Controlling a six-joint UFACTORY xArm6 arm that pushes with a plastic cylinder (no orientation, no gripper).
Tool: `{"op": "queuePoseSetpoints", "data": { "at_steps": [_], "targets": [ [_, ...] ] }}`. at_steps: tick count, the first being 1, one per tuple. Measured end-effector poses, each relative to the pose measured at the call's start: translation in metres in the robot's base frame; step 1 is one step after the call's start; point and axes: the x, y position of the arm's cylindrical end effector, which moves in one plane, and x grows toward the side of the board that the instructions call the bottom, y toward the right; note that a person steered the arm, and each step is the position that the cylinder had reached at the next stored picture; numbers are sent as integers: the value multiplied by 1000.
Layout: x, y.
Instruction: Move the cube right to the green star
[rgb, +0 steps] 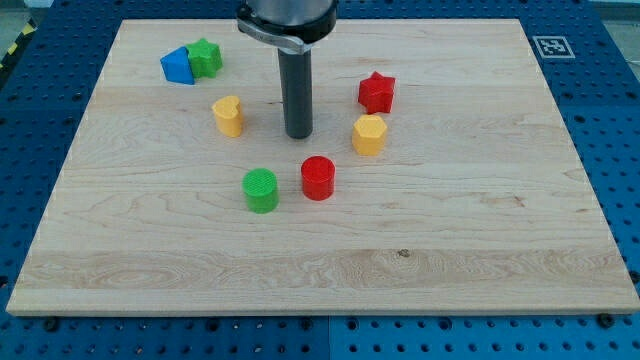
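Tip (299, 134) down on the board, near its middle, slightly toward the far edge. Plain rod, no jaws to open or close; touching no block. Nearest neighbours: yellow heart (229, 115) toward the left edge, yellow hexagon block (369, 134) toward the right edge, red star (377, 92) beyond it, red cylinder (318, 177) and green cylinder (261, 190) toward the near edge. All stand clear of the rod.

Task block: blue cube (177, 66), close to the far-left corner, with one face hidden and the shape hard to confirm. Green star (206, 57) hard against it on its right side, apparently touching. So cube at present on the star's left, not its right.

Progress, as judged: nothing visibly accomplished. Cube on the wrong side of the star, tip well apart from both. Remaining: bring tip round to the cube, carry it past the star without dragging the star along, and settle it just beside the star on the side toward the right edge. Contact between the pair likely to make a clean separation awkward.

Surface: pale wooden board (480, 220), grain running left to right, small dark knot near the near edge. Printed marker tag (549, 45) just off the far-right corner. Blue perforated bench (610, 120) all round the board.
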Motion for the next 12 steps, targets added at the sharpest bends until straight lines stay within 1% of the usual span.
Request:
{"op": "queuePoseSetpoints", "data": {
  "at_steps": [4,5,6,7,8,10,11,12],
  "targets": [
    [-83,21],
    [-87,8],
    [-92,-33],
    [-119,-25],
    [-131,-23],
    [-121,-64],
    [-121,-60],
    [-45,-4]
  ]
}}
